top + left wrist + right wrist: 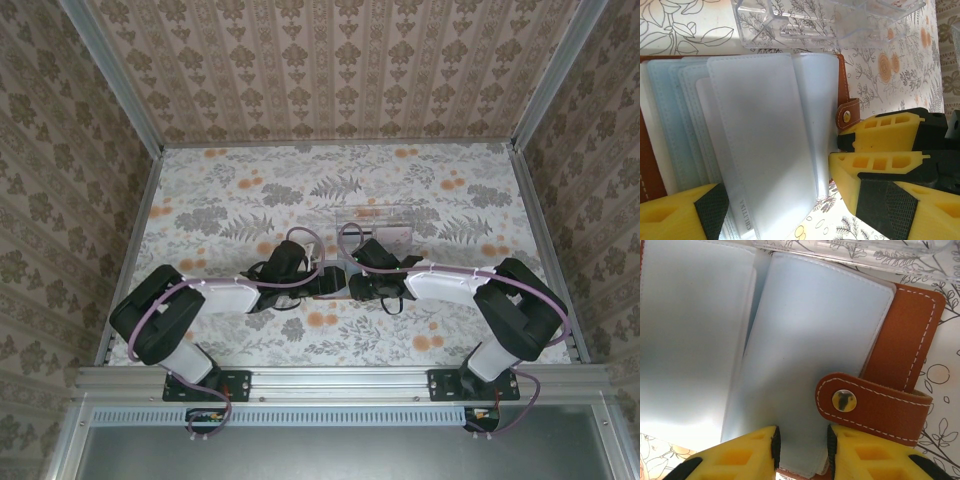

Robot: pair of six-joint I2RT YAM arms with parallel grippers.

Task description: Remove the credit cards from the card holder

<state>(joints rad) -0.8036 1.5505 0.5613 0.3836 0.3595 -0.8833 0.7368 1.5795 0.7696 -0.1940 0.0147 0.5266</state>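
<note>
Left gripper (790, 199): jaws spread wide, one finger at the lower left of the left wrist view, the other at the lower right, straddling the frosted sleeves.

Under both grippers, at the middle of the top view: card holder (770, 130), open on the flowered table (250, 200), brown cover underneath, sleeves fanned out.

Just beside it, along the upper edge of the wrist views: clear tray (830, 20).

Right gripper (802, 454): jaws part open, over the lower edge of a sleeve, next to the snap strap (870, 402).

Credit cards: hard to tell from the milky sleeves.

Step in hand, probably: pinning a page to reach a card. Next: closing the left fingers on a card edge and sliding it out along its pocket, with the card holder kept down.
</note>
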